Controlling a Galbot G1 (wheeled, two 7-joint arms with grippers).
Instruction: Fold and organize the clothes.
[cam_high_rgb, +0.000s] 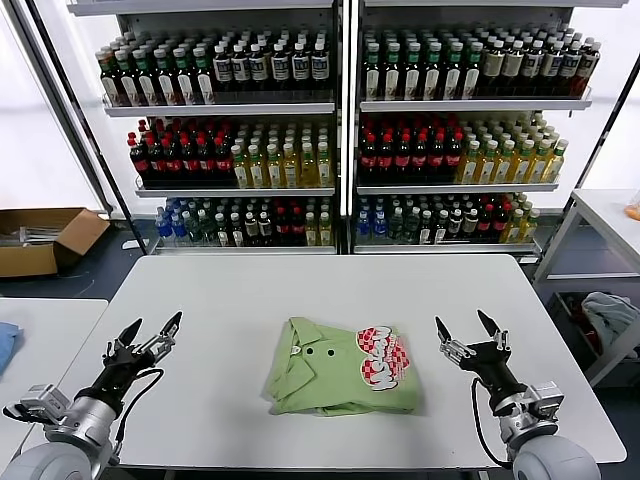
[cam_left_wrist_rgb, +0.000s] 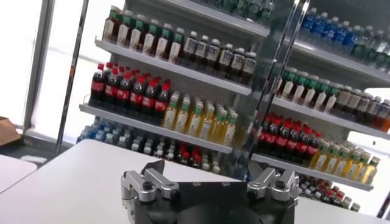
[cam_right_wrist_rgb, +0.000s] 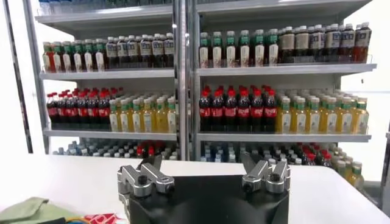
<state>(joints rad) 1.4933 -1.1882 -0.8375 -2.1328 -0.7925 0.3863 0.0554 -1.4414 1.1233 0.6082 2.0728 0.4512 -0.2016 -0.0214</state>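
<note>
Bottle shelves (cam_high_rgb: 340, 130) fill every view — only head view shows whole polo shirt (cam_high_rgb: 345, 367); both claws gape, empty.

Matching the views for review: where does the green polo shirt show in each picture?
Head view: the green polo shirt lies folded on the white table, between the two open claws.
Left wrist view: not in it.
Right wrist view: only a green edge with a bit of red print shows at a corner of the frame, beside the right claw.
Shared landmark: the bottle shelves behind the table.
</note>
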